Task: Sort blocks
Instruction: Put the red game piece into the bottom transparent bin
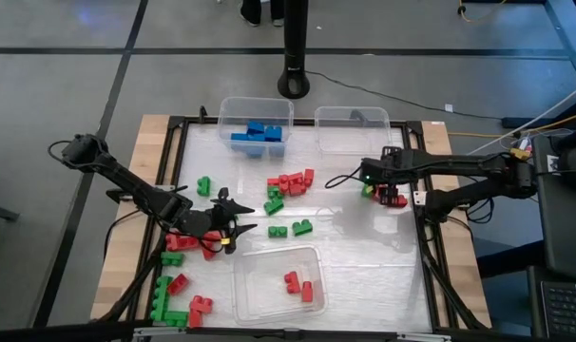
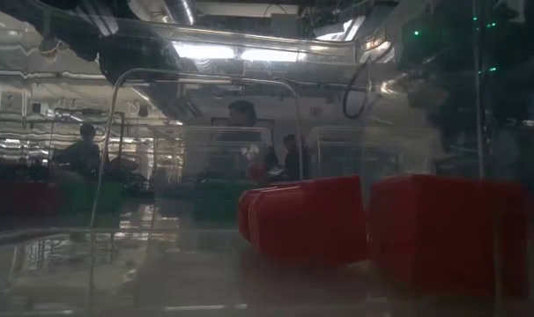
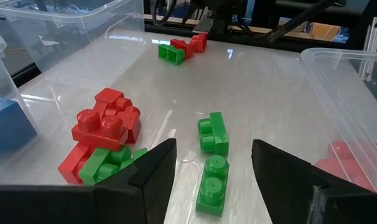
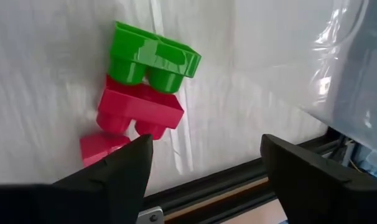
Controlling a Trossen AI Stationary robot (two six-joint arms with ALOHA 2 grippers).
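Note:
Red and green blocks lie scattered on the white tabletop. My left gripper [image 1: 251, 218] [image 3: 213, 180] stands open at the table's left, pointing right. Two green blocks [image 3: 213, 133] [image 3: 210, 185] lie on the table just ahead of its fingers, the nearer one in line with the gap and apart from both fingers. A red-and-green heap [image 3: 106, 127] lies beside them. My right gripper [image 1: 375, 188] [image 4: 204, 162] hangs open over the table's right edge, pointing steeply down. Below it a green block [image 4: 152, 59] and red blocks [image 4: 139, 109] lie side by side on the table.
At the far edge stand a clear bin with blue blocks [image 1: 255, 131] and an empty clear bin [image 1: 353, 128]. A near bin [image 1: 278, 282] holds red blocks [image 2: 307, 220]. More blocks lie mid-table [image 1: 288, 183] and at the near left corner [image 1: 179, 294]. Black frame rails [image 1: 429, 256] edge the table.

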